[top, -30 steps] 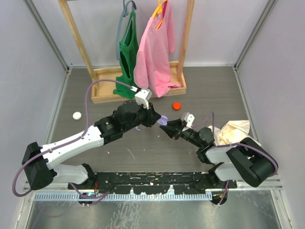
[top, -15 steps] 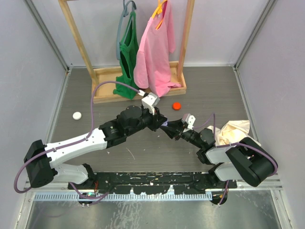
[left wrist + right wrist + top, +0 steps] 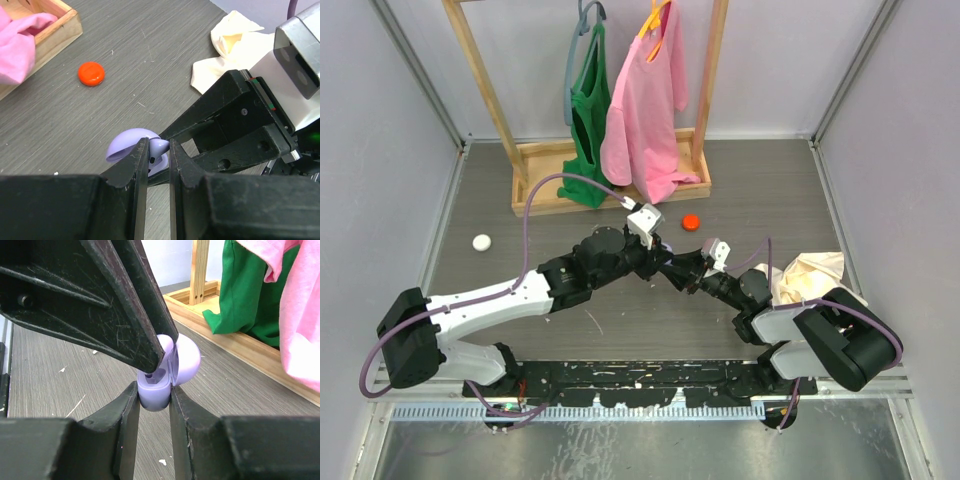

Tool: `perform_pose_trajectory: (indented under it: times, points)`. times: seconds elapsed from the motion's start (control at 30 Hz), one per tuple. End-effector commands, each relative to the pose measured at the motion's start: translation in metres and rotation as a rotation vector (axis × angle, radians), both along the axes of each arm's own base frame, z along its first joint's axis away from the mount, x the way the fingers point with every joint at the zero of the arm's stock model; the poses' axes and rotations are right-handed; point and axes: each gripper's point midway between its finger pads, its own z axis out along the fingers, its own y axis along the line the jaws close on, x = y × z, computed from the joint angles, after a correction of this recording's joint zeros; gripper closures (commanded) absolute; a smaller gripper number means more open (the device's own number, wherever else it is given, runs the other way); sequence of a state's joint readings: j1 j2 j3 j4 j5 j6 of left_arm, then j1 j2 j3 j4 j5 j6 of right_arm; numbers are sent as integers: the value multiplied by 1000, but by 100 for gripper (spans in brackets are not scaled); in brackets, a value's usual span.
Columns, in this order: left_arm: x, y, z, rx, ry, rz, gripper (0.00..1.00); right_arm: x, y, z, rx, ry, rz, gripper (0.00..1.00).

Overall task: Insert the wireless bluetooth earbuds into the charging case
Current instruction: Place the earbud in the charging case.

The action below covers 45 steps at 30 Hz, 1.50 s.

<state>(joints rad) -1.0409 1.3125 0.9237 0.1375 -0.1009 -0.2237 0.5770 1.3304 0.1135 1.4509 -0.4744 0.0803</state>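
— Two arms nose to nose mid-table. What does the top cam give us?
— Not much. Left gripper (image 3: 658, 262) & right gripper (image 3: 673, 268) meet tip to tip, near the red cap (image 3: 691, 221) and well apart from the white cap (image 3: 481, 241). Case & bud are hidden btwn the fingers from up there.
— Left wrist cam?
— Left gripper (image 3: 159, 146) pinched narrow on one lavender earbud (image 3: 161, 148), right beside the open lid (image 3: 127, 146) of the charging case. The right gripper's black fingers (image 3: 210, 114) come in from the opposite side.
— Right wrist cam?
— Best angle. Right gripper (image 3: 154, 390) is clamped on the charging case (image 3: 154, 398) body, lid (image 3: 187, 362) swung back, and the case appears held off the table (image 3: 50, 380). The left fingers (image 3: 125, 315) angle down w/ the earbud (image 3: 166, 344) at the case mouth, prob. not seated yet.
— Risks from here?
— My read: if the earbud is tilted vs. its well, it jams on the rim or pops out on release. Push too hard & the smooth case could twist or slip in the right grip. The left fingertips also crowd the lid, so a nudge could snap it shut on the earbud. 2nd bud: can't spot it in any view.
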Motion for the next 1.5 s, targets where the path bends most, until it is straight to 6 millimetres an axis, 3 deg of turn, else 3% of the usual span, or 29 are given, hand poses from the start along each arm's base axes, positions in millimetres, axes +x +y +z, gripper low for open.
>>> perform_pose_trajectory:
  times: [0.0, 0.5, 1.07, 1.1, 1.23, 1.47]
  points:
    - [4, -4, 22, -56, -78, 0, 83, -6, -2, 30, 58, -122, 5, 99]
    - [1, -1, 12, -35, -77, -5, 81, -6, -1, 29, 56, -123, 8, 99]
    - [-1, 2, 17, -40, -57, 4, 58, -5, -1, 29, 55, -120, 7, 99]
    - [-3, 7, 30, -67, -69, 9, 57, -6, -1, 28, 55, -119, 7, 99]
    - [-2, 18, 35, -70, -54, 54, 53, -4, -1, 28, 55, -115, 2, 99]
    - [1, 51, 18, 5, 24, 194, 46, -1, -3, 27, 56, -107, -23, 99]
